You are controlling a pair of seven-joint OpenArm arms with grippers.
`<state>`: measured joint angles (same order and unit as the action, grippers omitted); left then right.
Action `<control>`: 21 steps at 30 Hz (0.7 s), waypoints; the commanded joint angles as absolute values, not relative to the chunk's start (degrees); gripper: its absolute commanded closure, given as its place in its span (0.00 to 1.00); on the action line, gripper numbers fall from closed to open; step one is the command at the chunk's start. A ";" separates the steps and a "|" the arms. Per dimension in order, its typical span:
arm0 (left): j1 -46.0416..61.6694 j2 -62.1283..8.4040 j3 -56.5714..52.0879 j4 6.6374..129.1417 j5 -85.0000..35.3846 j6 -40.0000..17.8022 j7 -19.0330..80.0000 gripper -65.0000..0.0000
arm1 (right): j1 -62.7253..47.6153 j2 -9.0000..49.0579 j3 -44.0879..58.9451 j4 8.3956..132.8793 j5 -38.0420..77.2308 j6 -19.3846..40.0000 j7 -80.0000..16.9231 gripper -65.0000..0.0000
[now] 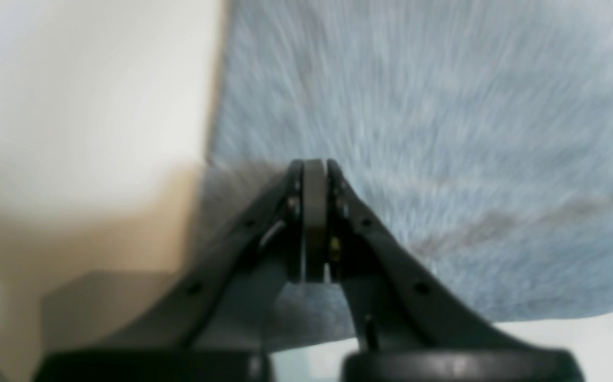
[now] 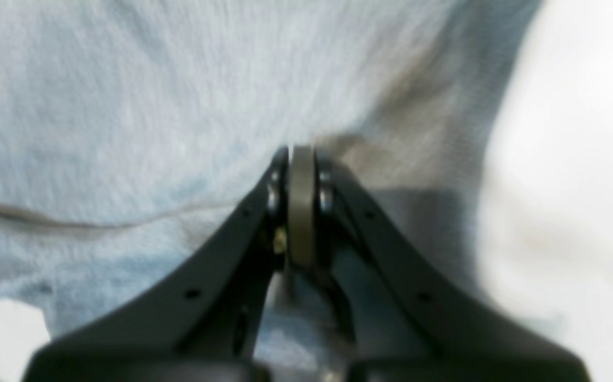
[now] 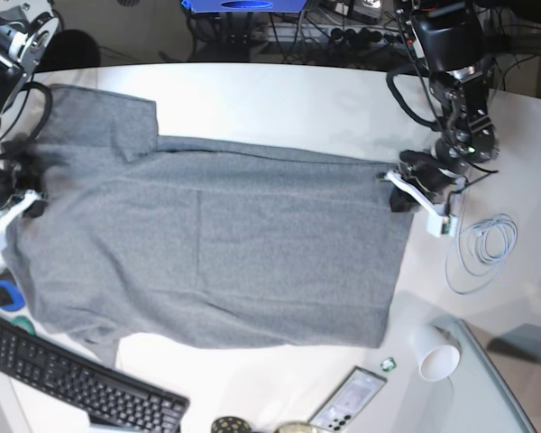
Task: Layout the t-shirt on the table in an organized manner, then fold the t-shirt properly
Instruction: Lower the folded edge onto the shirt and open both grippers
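The heather-grey t-shirt (image 3: 216, 253) lies spread flat on the white table (image 3: 279, 99), with one sleeve toward the far left. My left gripper (image 3: 388, 180) is at the shirt's far right corner. In the left wrist view its jaws (image 1: 314, 164) are pressed together on the cloth's edge (image 1: 418, 132). My right gripper (image 3: 25, 200) is at the shirt's left edge. The right wrist view shows it (image 2: 301, 151) shut too, with grey fabric (image 2: 152, 106) puckered at the tips. Both wrist views are blurred.
A black keyboard (image 3: 72, 388) lies at the near left, with a blue object (image 3: 2, 293) beside the shirt. A phone (image 3: 347, 406), a paper cup (image 3: 435, 356) and a grey glass panel (image 3: 487, 388) are at the near right. A white cable (image 3: 482, 248) is coiled right of the shirt.
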<state>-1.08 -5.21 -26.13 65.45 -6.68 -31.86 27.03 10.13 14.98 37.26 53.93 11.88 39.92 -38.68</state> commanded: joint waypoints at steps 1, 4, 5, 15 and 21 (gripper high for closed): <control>-1.19 -5.76 -25.98 64.92 -6.29 -31.69 24.92 1.00 | 11.12 17.10 37.41 53.23 12.26 40.00 -36.88 0.99; -0.13 -6.20 -25.36 61.05 -6.02 -30.02 21.76 1.00 | 11.12 17.63 37.49 49.01 12.26 40.00 -33.01 0.99; 0.22 -6.29 -25.54 60.26 -5.93 -29.93 21.05 1.00 | 10.95 17.89 37.58 48.31 12.26 40.00 -31.87 0.99; 6.73 -7.16 -26.07 59.65 -6.11 -29.67 19.21 1.00 | 9.27 19.91 37.67 44.18 12.26 40.00 -30.20 0.99; 8.04 -7.87 -26.07 61.23 -6.11 -29.67 19.30 1.00 | 8.40 20.00 37.41 44.26 12.35 40.00 -30.37 0.99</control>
